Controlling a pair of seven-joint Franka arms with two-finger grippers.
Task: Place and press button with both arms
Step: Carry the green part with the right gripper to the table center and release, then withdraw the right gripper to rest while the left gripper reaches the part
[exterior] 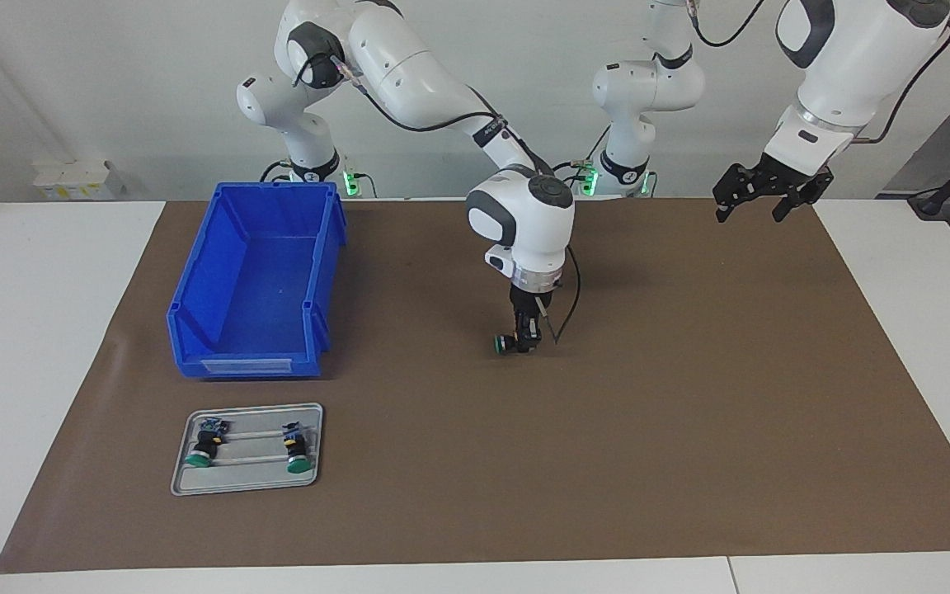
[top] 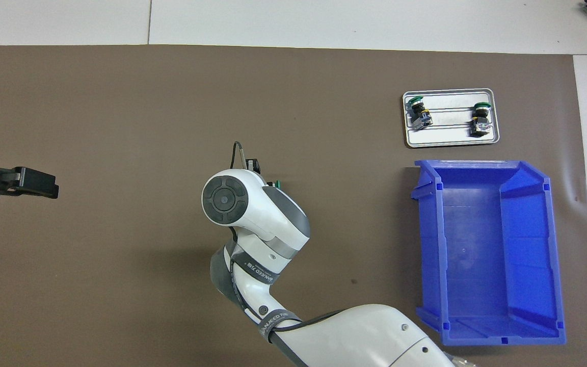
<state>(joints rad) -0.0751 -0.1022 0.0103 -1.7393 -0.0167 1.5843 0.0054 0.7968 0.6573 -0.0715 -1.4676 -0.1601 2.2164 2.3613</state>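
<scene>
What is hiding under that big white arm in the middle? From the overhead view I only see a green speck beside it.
Observer: The right gripper points straight down and holds a button lying sideways, low at the brown mat.
Operator: And the black gripper at the edge, is it resting on the mat?
Observer: No. The left gripper hangs open well above the mat, waiting.

A robotics lab: two white arms (exterior: 409, 74) mounted at a paper-covered table (exterior: 689, 462).
</scene>
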